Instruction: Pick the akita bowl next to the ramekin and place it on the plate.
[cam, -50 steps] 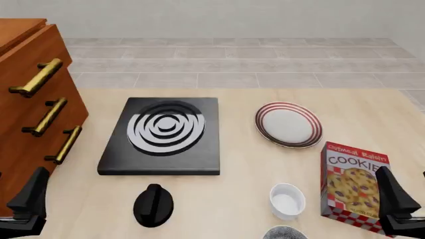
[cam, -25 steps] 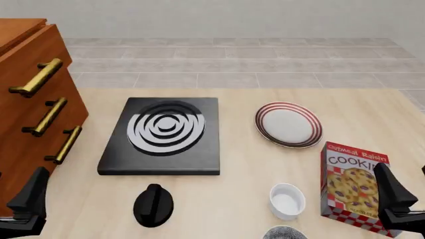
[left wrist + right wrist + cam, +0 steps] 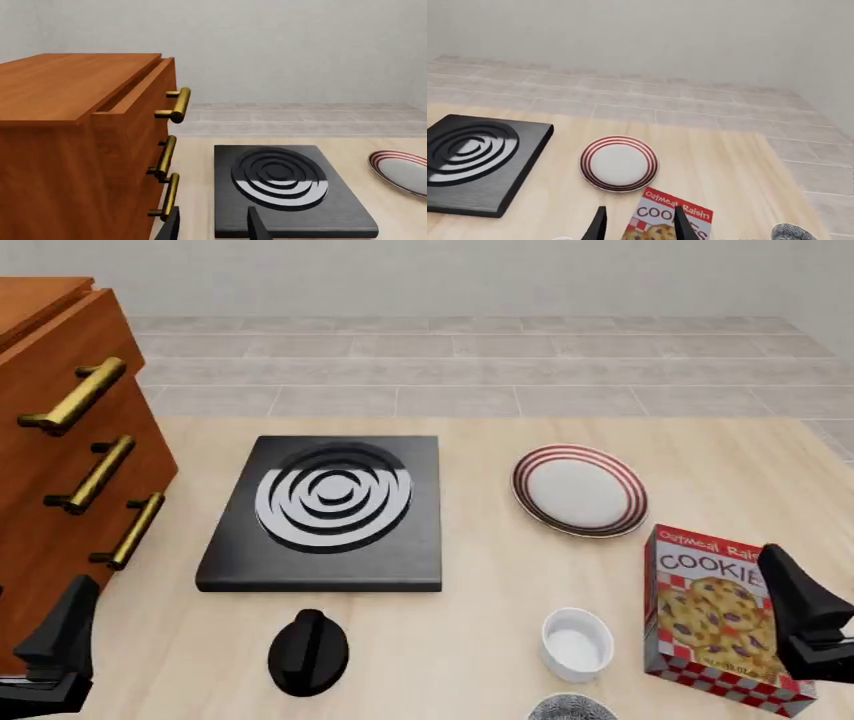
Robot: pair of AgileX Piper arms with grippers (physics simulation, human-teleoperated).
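Left wrist: your left gripper (image 3: 212, 225) spread, empty, before the stove (image 3: 287, 186); front: akita bowl (image 3: 573, 708) at the near edge beside the ramekin (image 3: 577, 642), plate (image 3: 579, 490) beyond; right wrist: right gripper (image 3: 639, 224) spread over the cookie box (image 3: 667, 221).

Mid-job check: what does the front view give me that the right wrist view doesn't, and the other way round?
Only the front view shows the ramekin, the black rounded object, the wooden drawer cabinet, the left claw, and the speckled bowl just in front of the ramekin at the near table edge. Only the right wrist view shows the right claw head-on, fingers parted and empty. Both share the plate, the stove and the cookie box. A speckled sliver at the wrist picture's corner may be the bowl; I cannot tell.
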